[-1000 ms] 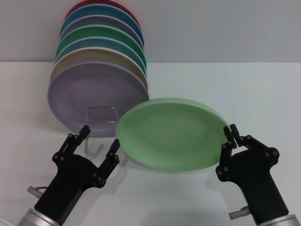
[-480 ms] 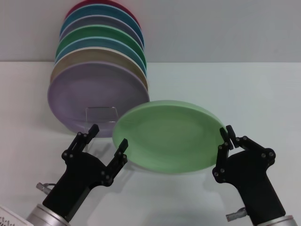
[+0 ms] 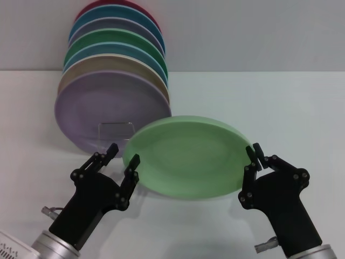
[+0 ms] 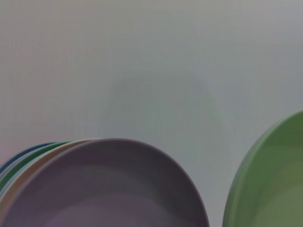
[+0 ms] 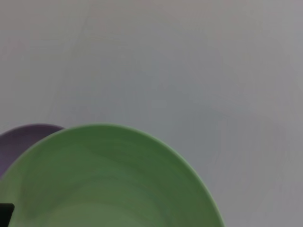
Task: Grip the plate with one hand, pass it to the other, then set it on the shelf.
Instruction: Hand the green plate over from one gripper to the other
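Plate (image 3: 186, 156) held aloft by our right gripper (image 3: 253, 156), jaws clamped on rim; left gripper (image 3: 123, 155) spread wide at opposite edge, ready for handover.

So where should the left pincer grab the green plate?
On the thin rim at the plate's left edge, opposite where the right pincer already pinches it. The plate is held tipped up steeply, so the left pincer, open beside that edge, should slide in sideways from the left with one finger on each side of the rim.
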Robot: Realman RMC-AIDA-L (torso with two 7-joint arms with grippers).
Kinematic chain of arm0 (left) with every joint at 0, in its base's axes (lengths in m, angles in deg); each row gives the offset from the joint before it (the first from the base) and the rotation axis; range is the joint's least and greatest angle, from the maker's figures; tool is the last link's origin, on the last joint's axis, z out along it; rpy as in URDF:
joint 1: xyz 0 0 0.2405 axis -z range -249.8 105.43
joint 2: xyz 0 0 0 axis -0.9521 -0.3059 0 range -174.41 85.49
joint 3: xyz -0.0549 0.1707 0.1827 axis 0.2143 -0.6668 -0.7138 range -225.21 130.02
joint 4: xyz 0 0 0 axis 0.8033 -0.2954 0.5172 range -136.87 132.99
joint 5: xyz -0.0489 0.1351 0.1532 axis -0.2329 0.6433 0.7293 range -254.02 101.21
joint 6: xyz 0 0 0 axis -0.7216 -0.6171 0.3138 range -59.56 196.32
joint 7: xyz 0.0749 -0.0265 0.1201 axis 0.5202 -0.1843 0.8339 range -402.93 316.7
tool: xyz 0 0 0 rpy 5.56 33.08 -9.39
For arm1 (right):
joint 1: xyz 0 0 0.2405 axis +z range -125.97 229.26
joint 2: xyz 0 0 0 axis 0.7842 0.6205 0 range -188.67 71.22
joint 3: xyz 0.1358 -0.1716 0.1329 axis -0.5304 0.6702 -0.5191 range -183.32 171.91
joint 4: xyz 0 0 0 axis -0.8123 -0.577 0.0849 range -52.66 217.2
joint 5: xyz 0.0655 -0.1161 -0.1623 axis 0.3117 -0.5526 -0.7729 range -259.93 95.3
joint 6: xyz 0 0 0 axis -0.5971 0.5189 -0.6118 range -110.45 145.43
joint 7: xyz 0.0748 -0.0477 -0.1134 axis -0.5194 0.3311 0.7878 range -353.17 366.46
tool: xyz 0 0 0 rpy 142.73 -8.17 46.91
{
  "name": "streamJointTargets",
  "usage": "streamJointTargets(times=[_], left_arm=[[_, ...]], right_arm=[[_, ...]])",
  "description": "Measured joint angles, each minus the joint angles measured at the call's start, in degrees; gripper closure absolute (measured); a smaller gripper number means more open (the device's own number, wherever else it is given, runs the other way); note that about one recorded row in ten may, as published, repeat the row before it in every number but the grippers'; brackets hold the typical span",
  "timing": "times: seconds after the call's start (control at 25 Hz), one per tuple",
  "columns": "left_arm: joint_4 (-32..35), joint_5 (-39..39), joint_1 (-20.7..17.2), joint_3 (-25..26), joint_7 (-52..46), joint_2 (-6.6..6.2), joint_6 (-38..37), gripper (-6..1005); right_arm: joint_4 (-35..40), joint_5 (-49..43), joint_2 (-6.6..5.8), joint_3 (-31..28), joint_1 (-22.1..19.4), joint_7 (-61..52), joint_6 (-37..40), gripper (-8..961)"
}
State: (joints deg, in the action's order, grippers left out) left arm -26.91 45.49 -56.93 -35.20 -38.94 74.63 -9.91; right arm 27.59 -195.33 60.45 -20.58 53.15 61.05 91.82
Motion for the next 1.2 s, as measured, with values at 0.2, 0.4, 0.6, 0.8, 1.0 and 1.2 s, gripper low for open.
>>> streamJointTargets(times=[0.2, 0.4, 0.6, 0.8, 1.0, 1.2], left_arm=[[-0.05, 0.0, 0.44, 0.0, -0.02, 0.0, 0.58, 462], [-0.14, -0.03, 0.67, 0.0, -0.04, 0.0, 0.88, 568], [-0.24, -0.05, 0.79, 0.08, -0.05, 0.0, 1.28, 613], [-0.09, -0.08, 0.84, 0.35, -0.09, 0.0, 1.4, 657], [0.02, -0.08, 0.83, 0.47, -0.13, 0.0, 1.4, 697], [0.09, -0.08, 0.84, 0.53, -0.13, 0.0, 1.4, 738]], right_arm=[[-0.07, -0.01, 0.0, -0.2, 0.2, 0.0, -0.39, 936], [-0.08, 0.04, 0.04, -0.2, 0.66, 0.0, -0.43, 936], [-0.08, 0.47, 0.07, -0.09, 1.03, 0.0, -0.43, 936], [-0.09, 0.59, 0.09, -0.06, 1.21, 0.0, -0.48, 936], [-0.15, 0.63, 0.09, -0.06, 1.33, 0.0, -0.58, 936], [-0.17, 0.67, 0.08, -0.06, 1.39, 0.0, -1.06, 936]])
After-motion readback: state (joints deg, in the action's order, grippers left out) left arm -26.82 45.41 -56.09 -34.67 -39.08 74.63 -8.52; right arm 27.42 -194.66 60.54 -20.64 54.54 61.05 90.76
